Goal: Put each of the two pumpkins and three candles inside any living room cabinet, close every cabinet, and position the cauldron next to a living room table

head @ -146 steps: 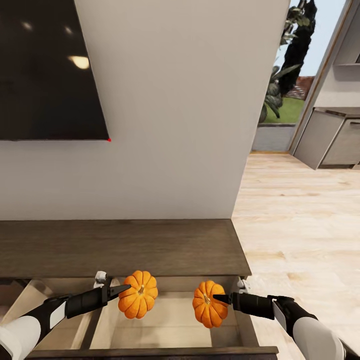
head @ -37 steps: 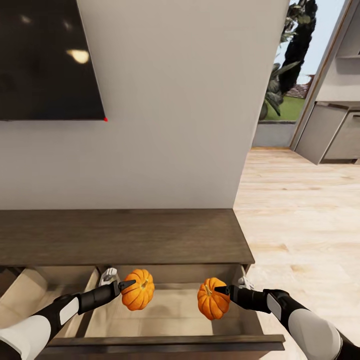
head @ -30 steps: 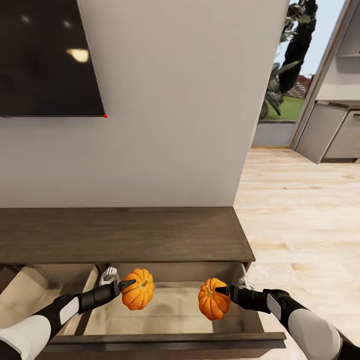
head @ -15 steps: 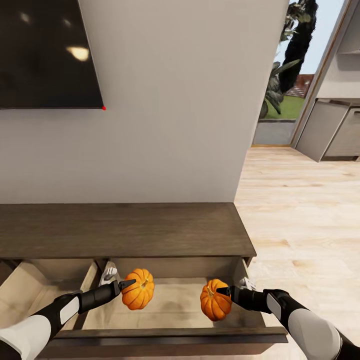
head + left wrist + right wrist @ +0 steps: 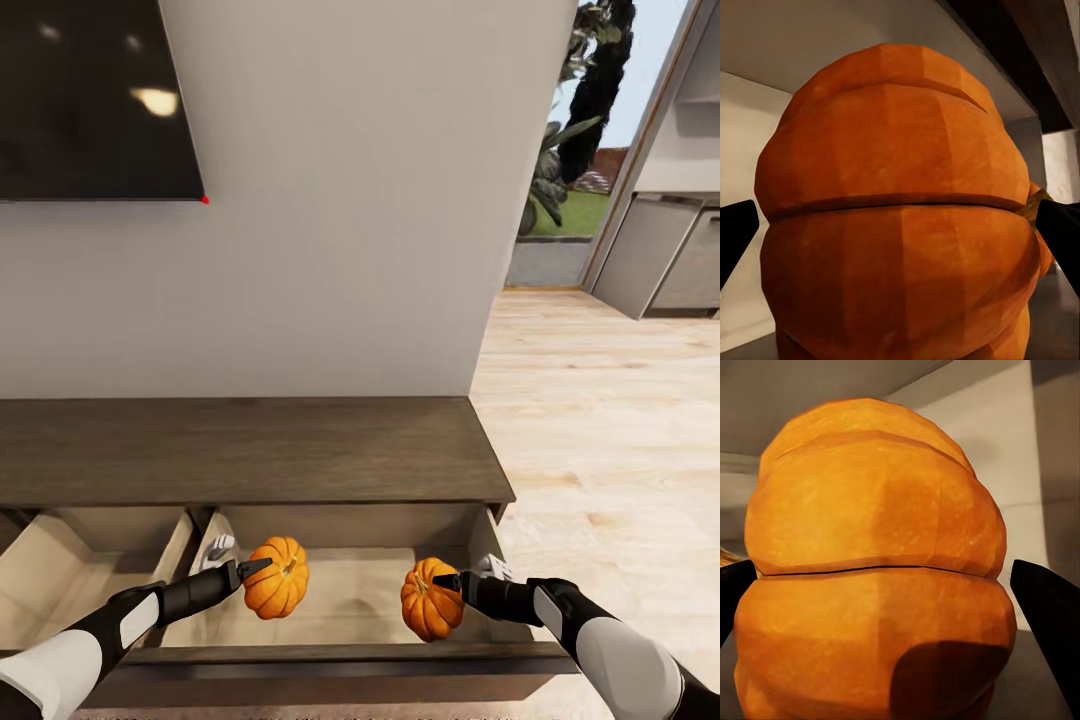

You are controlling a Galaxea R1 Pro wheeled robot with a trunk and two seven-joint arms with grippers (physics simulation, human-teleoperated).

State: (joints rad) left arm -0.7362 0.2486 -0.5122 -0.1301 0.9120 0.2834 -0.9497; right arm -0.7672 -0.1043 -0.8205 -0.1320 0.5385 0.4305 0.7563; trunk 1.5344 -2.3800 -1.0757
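Pumpkins, small, orange, ribbed: one (image 5: 276,590) clamped in left gripper (image 5: 262,572) jaws, other (image 5: 432,599) clamped in right gripper (image 5: 450,581) jaws; both hanging above pale beige inside of open pull-out drawer (image 5: 350,600) of long dark-brown wooden cabinet (image 5: 250,450); drawer floor lying straight below both, so probably lowering and releasing next.

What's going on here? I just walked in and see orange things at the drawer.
The robot holds one pumpkin in each pincer over an open drawer of the dark-brown TV cabinet. The left pincer grips the left pumpkin, and the right pincer grips the right pumpkin. Both pumpkins are held up above the drawer's pale inside. A second drawer to the left also stands open.
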